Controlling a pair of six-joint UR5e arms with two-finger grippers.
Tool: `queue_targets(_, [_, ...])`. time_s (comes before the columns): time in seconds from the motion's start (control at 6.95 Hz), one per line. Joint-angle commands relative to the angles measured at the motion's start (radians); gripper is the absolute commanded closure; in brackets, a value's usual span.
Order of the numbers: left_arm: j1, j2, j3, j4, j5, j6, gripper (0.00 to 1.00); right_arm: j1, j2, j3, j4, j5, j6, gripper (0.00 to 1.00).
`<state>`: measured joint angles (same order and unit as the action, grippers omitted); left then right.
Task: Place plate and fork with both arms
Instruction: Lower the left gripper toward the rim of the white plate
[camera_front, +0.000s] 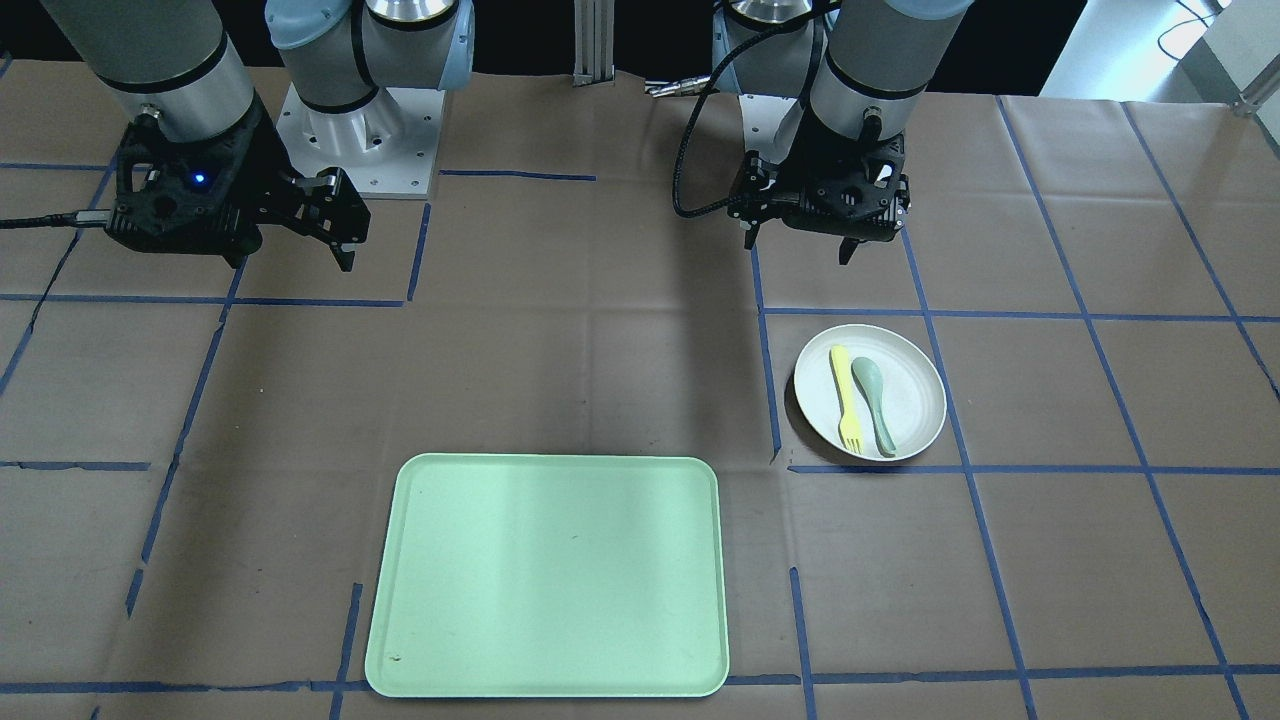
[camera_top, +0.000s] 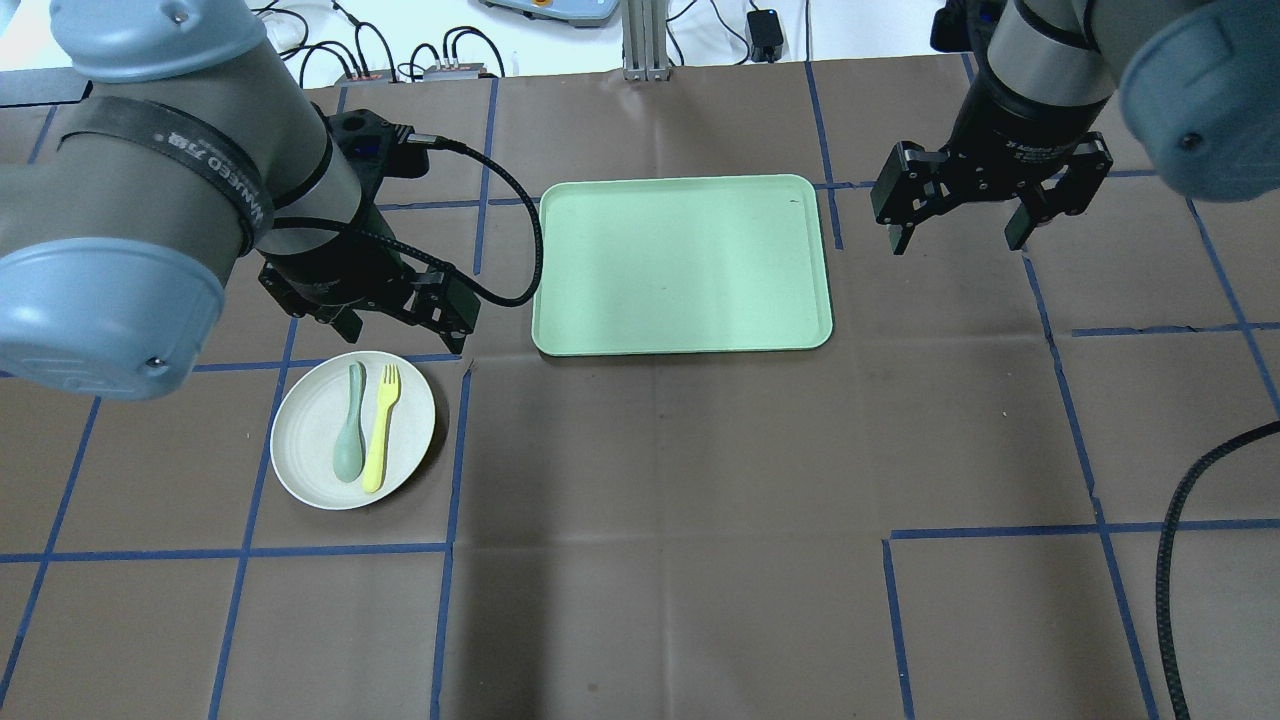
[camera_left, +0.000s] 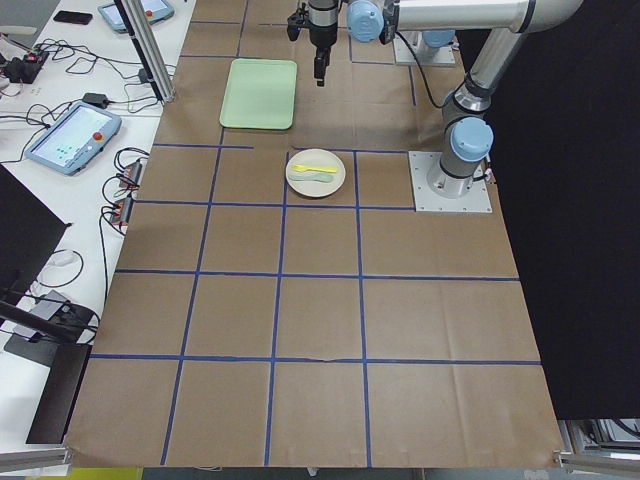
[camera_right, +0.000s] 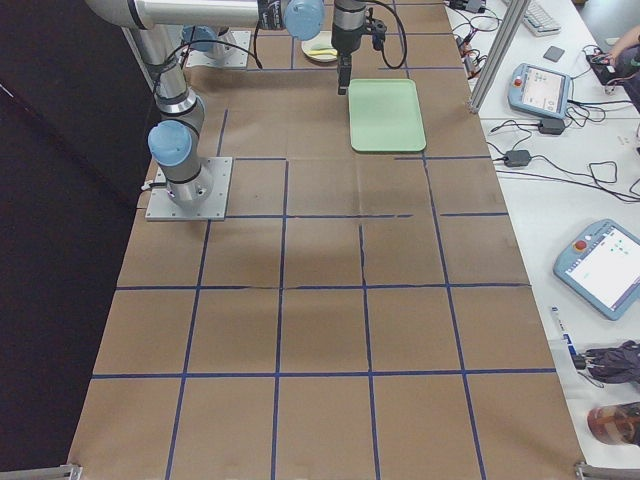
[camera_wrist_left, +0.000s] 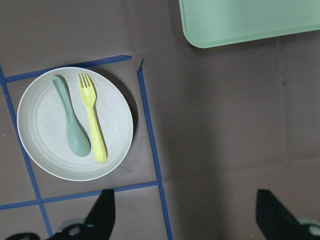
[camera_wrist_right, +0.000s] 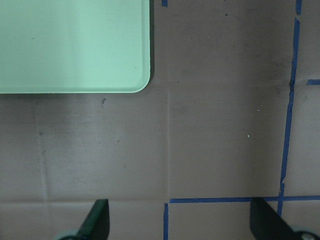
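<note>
The off-white plate (camera_top: 305, 440) lies on the table on my left side, with the pale-yellow fork (camera_top: 382, 425) and a grey-green spoon (camera_top: 350, 440) side by side on it. My left gripper (camera_top: 400, 325) is open and empty, in the air to the right of the plate. In the left wrist view the plate (camera_wrist_left: 40, 125), the fork (camera_wrist_left: 92, 117) and the spoon (camera_wrist_left: 72, 125) lie ahead and to the left of the open gripper (camera_wrist_left: 187, 220). My right gripper (camera_top: 955, 240) is open and empty, to the right of the tray. The front view shows the plate (camera_front: 915, 395) and the fork (camera_front: 848, 400).
A rectangular light-green tray (camera_top: 680, 265) lies at the middle far side, with nothing on it; its corner shows in the right wrist view (camera_wrist_right: 70, 45). Brown paper with blue tape lines covers the table. A black cable (camera_top: 500, 290) loops from the left wrist.
</note>
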<state>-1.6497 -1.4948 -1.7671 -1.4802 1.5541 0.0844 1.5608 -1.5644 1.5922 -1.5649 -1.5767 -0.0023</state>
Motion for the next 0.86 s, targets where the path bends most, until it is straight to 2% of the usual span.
queue_targets(0.0, [0.001, -0.002, -0.002, 0.000, 0.000, 0.000, 0.00, 0.002, 0.000, 0.000, 0.000, 0.001, 0.002, 0.00])
queue_targets(0.72, [0.022, 0.001, -0.003, -0.003, 0.001, 0.000, 0.00, 0.007, 0.000, 0.000, 0.000, 0.003, 0.008, 0.00])
